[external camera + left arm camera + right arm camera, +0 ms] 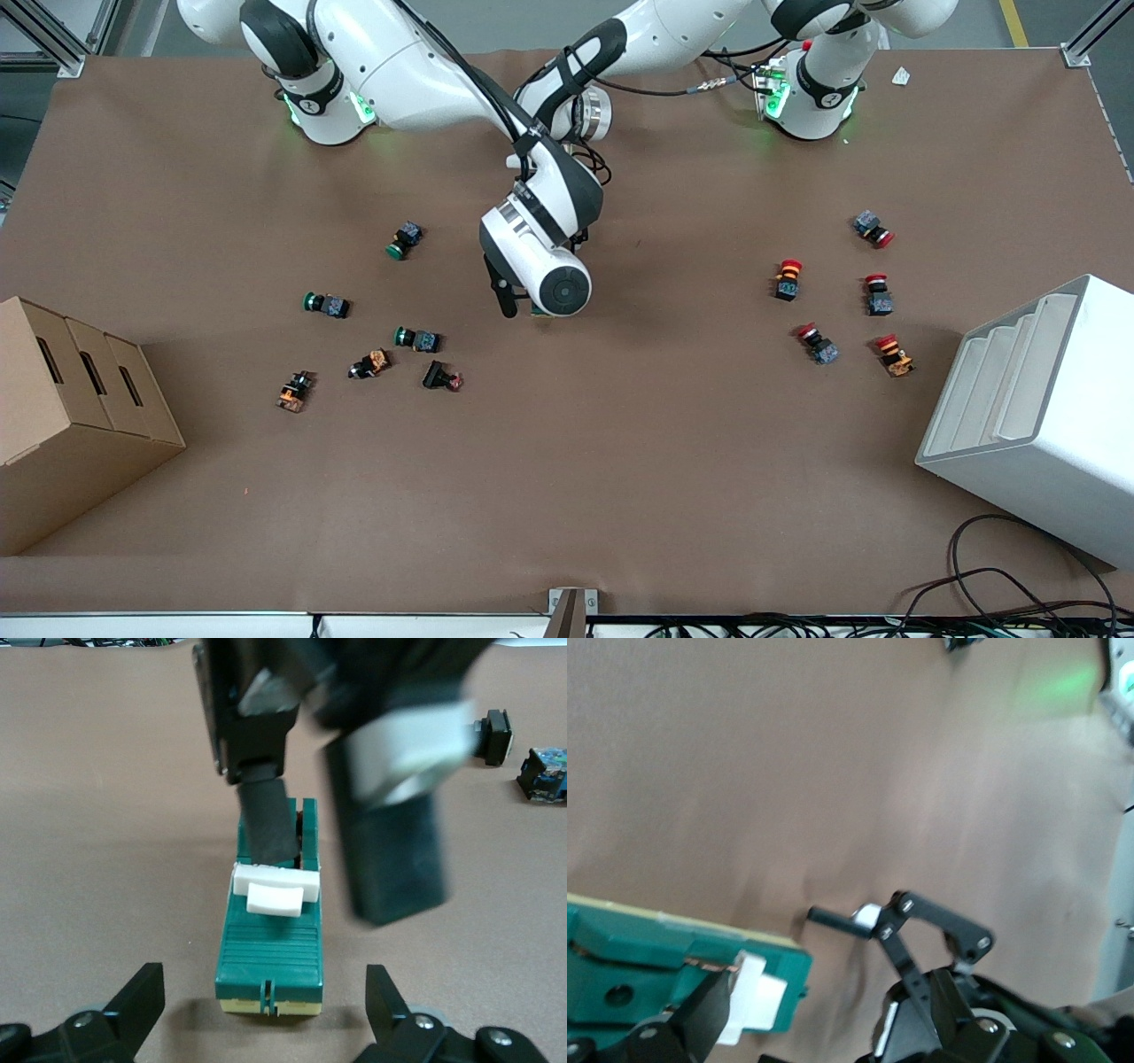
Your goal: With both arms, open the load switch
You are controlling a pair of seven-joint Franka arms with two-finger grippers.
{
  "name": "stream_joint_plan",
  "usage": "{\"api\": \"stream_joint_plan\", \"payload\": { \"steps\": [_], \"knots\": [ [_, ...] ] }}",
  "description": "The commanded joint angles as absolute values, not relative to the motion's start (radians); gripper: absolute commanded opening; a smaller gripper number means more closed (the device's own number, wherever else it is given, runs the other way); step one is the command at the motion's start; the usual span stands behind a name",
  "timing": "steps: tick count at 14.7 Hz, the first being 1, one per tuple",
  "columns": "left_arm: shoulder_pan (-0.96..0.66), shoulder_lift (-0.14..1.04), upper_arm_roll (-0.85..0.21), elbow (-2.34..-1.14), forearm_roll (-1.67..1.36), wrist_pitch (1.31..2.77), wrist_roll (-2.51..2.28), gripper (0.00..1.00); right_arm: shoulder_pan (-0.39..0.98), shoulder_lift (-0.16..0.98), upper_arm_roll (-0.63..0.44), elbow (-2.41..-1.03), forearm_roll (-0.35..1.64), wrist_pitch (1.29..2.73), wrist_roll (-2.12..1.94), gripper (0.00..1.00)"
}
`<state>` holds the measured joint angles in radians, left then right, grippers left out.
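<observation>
The load switch (270,939) is a dark green block on a cream base with a white lever (275,890), lying flat mid-table. In the front view only a green sliver of the load switch (542,313) shows under the right arm's wrist (560,285). My left gripper (264,985) is open, its fingers standing apart on either side of one end of the block without touching it. In the front view it is hidden under the right arm. My right gripper (824,1005) is open over the load switch (620,974), one finger (709,1010) against the white lever (757,1001), the other off to the side.
Green and orange push buttons (416,338) lie scattered toward the right arm's end, beside a cardboard box (71,416). Red mushroom buttons (817,343) lie toward the left arm's end, next to a white rack (1036,408). Cables (1001,585) trail at the table edge nearest the front camera.
</observation>
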<state>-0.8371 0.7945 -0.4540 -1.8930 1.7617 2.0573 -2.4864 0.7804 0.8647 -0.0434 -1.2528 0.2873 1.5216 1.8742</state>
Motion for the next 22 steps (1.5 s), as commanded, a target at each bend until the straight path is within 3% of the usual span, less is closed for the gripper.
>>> {"api": "stream_joint_plan", "payload": {
  "steps": [1, 10, 14, 19, 22],
  "knots": [
    [-0.839, 0.799, -0.451, -1.891, 1.784, 2.045, -2.471, 1.0, 0.735, 0.799, -0.048, -1.247, 0.201, 1.435, 1.792, 1.0],
    [-0.821, 0.755, -0.457, -1.862, 1.743, 2.046, -2.421, 1.0, 0.476, 0.634, -0.046, -1.233, 0.025, 1.437, 1.084, 1.0],
    [-0.81, 0.684, -0.46, -1.784, 1.498, 2.054, -2.217, 1.0, 0.361, 0.575, -0.046, -1.235, 0.018, 1.48, 0.726, 1.0],
    [-0.689, 0.516, -0.463, -1.757, 1.211, 2.134, -1.93, 1.0, 0.186, 0.502, -0.046, -1.241, 0.025, 1.479, 0.317, 1.0],
    [-0.614, 0.444, -0.457, -1.668, 0.921, 2.125, -1.601, 1.0, 0.072, 0.462, -0.046, -1.239, 0.014, 1.482, 0.138, 1.0]
  ]
}}
